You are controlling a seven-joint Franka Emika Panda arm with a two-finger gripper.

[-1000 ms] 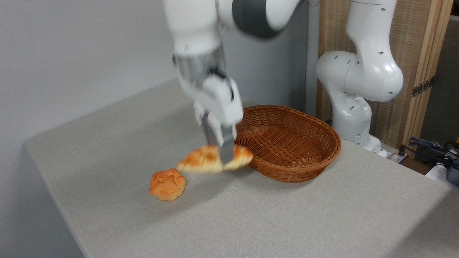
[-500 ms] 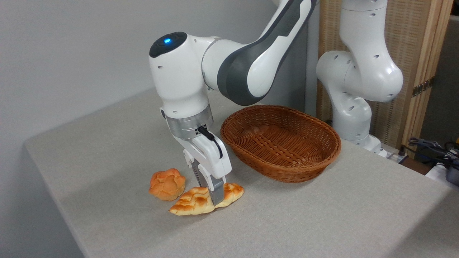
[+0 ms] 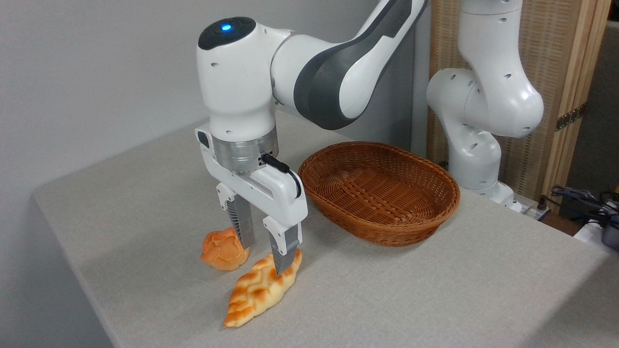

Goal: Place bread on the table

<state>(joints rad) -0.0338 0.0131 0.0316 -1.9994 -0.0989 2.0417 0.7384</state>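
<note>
The bread (image 3: 258,292), a golden braided loaf with browned ridges, lies flat on the grey table (image 3: 435,295) near its front edge, pointing diagonally from lower left to upper right. My gripper (image 3: 264,258) stands just above the loaf's far end, open, with its fingers spread wide. The right fingertip (image 3: 282,263) overlaps the loaf's upper tip; I cannot tell whether it touches. The left finger (image 3: 243,224) stands in front of a small round bun. Nothing is held between the fingers.
A small orange knotted bun (image 3: 220,250) sits on the table just left of the gripper. A brown oval wicker basket (image 3: 382,193) stands to the right, holding nothing. The arm's white base (image 3: 476,159) rises behind the basket.
The gripper carried the loaf from beside the basket down to the table, then opened and let it go. The wrist turned, and the loaf now lies more diagonally.
</note>
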